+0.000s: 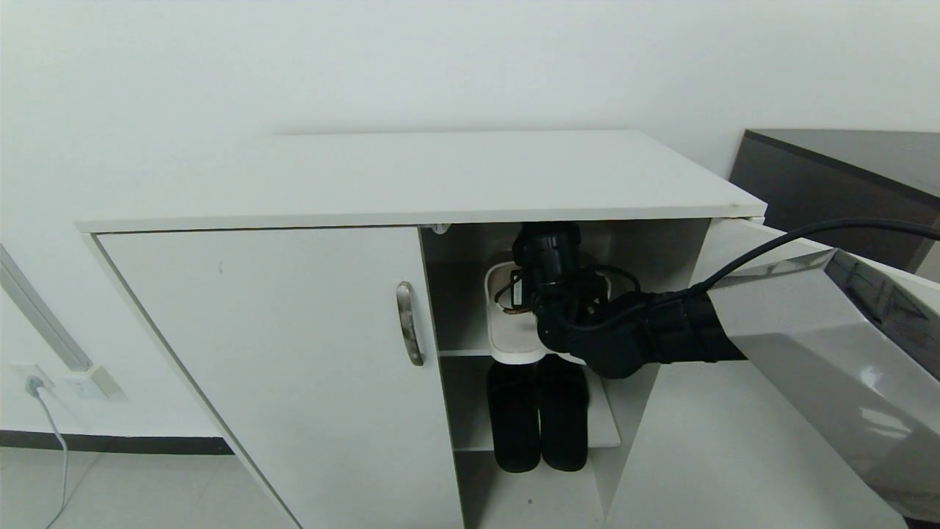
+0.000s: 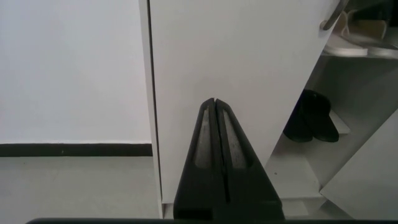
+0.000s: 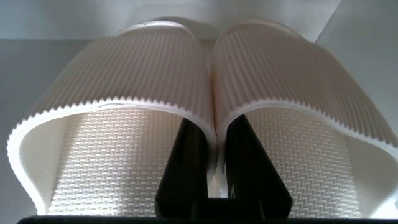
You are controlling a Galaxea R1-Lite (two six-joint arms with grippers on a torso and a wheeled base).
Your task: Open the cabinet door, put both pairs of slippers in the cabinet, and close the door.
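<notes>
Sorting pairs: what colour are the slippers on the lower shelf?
Black slippers; clearest in the head view.

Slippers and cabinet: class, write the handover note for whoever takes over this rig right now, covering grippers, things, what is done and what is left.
Left gripper: jaws shut, empty, outside by the closed left door.
Right gripper: inside the cabinet, jaws shut on the white slippers at the upper shelf.
Black slippers: side by side on the lower shelf.
Done: right door open, black pair stowed.
Left: release the white pair, withdraw the arm, close the right door.
</notes>
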